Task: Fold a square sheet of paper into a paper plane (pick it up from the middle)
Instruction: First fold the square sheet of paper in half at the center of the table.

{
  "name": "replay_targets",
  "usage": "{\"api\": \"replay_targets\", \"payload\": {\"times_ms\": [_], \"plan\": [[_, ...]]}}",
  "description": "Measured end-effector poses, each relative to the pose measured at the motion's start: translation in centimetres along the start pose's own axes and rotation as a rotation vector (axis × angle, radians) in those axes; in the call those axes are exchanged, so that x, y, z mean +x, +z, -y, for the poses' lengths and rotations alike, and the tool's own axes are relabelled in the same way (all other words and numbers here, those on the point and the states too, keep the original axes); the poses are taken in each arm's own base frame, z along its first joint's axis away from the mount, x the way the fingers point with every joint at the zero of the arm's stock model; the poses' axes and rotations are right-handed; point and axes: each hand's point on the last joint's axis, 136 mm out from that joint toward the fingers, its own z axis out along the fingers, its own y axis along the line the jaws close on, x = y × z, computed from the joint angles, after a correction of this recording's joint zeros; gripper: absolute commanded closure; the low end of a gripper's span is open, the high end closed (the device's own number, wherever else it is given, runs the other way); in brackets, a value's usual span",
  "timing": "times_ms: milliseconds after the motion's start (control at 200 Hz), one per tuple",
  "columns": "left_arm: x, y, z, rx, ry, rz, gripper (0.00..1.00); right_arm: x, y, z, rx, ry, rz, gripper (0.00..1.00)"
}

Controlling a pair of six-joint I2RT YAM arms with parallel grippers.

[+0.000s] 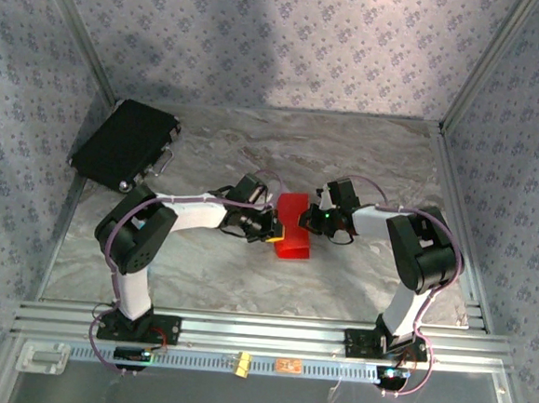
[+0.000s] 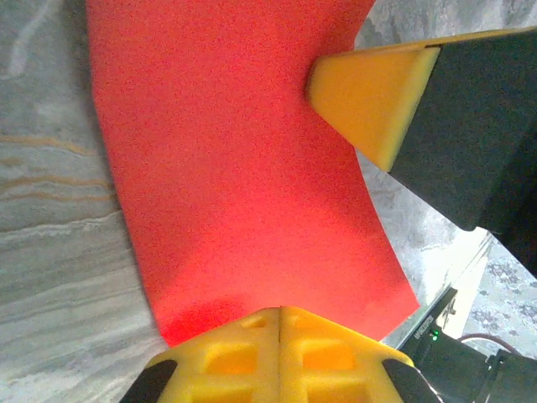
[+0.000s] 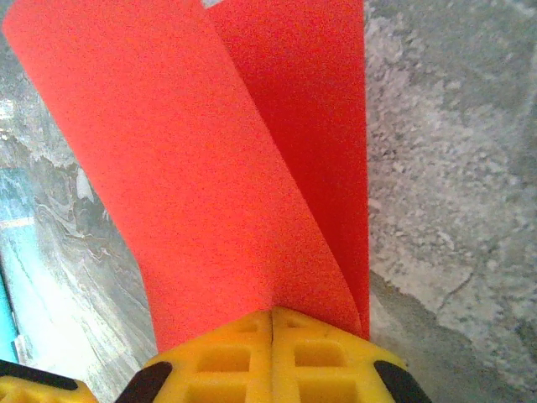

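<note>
The square sheet of paper [image 1: 293, 224] is bright red and lies bent over itself mid-table between both grippers. My right gripper [image 1: 315, 220] is shut on it. In the right wrist view two layers of the paper [image 3: 210, 151] rise in a V that runs into the closed yellow fingertips [image 3: 273, 312]. My left gripper [image 1: 273, 228] is shut at the sheet's left side. In the left wrist view its joined tips [image 2: 279, 311] pinch the near edge of the paper [image 2: 235, 159] between them. The right gripper's yellow finger [image 2: 369, 96] touches the paper's far right side.
A black rectangular case [image 1: 125, 143] lies at the back left, half against the wall. Aluminium rails [image 1: 259, 331] run along the front edge, with a small yellow piece [image 1: 241, 363] and an orange tag [image 1: 285, 365] below them. Patterned walls close in three sides.
</note>
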Motion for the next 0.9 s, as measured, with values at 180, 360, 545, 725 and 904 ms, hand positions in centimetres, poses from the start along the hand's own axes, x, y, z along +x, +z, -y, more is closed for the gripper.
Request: {"api": "replay_targets", "payload": {"times_ms": [180, 360, 545, 725, 904], "plan": [[1.2, 1.4, -1.1, -0.027, -0.010, -0.048, 0.99, 0.0, 0.0, 0.0, 0.002, -0.001, 0.003, 1.00], [2.1, 1.8, -2.5, -0.054, 0.002, -0.072, 0.99, 0.0, 0.0, 0.1, 0.001, -0.002, 0.005, 1.00], [2.1, 1.8, -2.5, -0.055, 0.034, -0.068, 0.98, 0.0, 0.0, 0.1, 0.001, -0.003, 0.006, 1.00], [2.3, 1.5, -2.0, -0.063, 0.049, -0.060, 0.98, 0.0, 0.0, 0.1, 0.003, -0.003, 0.007, 1.00], [2.1, 1.1, -1.0, -0.043, 0.070, -0.045, 0.96, 0.0, -0.1, 0.1, 0.003, -0.003, 0.008, 1.00]]}}
